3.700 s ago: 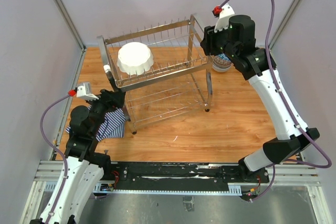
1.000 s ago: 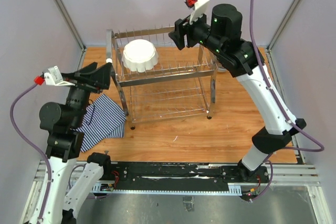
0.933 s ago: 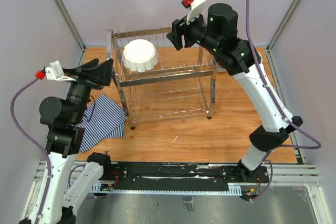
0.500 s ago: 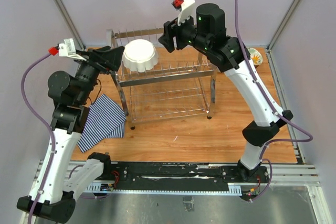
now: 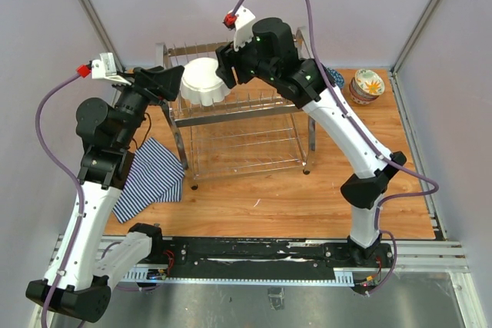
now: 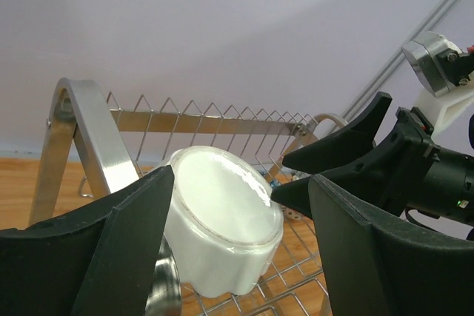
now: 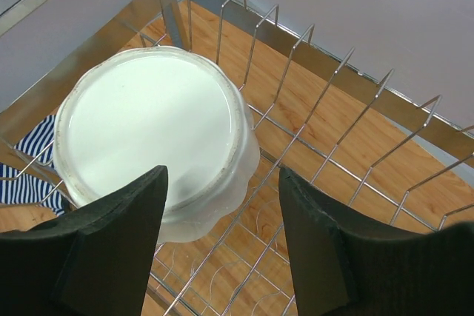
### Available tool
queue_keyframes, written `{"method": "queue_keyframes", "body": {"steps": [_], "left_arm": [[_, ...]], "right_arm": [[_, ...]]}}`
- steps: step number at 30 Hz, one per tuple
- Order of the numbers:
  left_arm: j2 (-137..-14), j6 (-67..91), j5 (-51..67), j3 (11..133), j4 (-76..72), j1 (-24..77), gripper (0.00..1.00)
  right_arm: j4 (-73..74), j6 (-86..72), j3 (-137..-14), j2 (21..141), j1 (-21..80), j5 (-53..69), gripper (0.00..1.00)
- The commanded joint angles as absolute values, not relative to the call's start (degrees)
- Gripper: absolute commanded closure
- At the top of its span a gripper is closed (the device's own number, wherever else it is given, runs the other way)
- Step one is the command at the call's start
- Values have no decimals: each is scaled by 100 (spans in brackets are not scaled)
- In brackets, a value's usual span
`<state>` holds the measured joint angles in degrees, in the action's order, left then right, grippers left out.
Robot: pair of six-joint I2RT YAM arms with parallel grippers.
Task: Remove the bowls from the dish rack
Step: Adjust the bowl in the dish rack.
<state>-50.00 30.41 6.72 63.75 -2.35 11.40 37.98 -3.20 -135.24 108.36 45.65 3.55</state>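
A large white bowl with a scalloped rim [image 5: 204,81] lies upside down on the top tier of the chrome wire dish rack [image 5: 240,124]. It also shows in the left wrist view [image 6: 222,231] and the right wrist view [image 7: 152,135]. My left gripper [image 5: 173,80] is open at the bowl's left side, its fingers [image 6: 126,249] pointing at it. My right gripper [image 5: 224,73] is open just above the bowl's right edge, empty. Small patterned bowls [image 5: 367,84] sit on the table at the far right.
A blue-white striped cloth [image 5: 150,178] lies on the wooden table left of the rack. The rack's upright prongs [image 7: 296,86] and end handle [image 6: 81,131] stand close round the bowl. Grey walls enclose the table.
Both arms have closed in on the white bowl: the right gripper swung left from the rack's right end to above the bowl, the left gripper rose to the bowl's left side.
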Motion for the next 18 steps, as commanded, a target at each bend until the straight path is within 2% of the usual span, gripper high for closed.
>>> {"method": "queue_keyframes", "body": {"steps": [1, 18], "left_arm": [[-4988, 2838, 489, 6342, -228, 1143, 21], [-4896, 2557, -97, 6094, 84, 1142, 21]], "right_arm": [[3906, -215, -13976, 11035, 4743, -255, 37], [4404, -2, -14248, 11327, 4803, -1300, 37]]}}
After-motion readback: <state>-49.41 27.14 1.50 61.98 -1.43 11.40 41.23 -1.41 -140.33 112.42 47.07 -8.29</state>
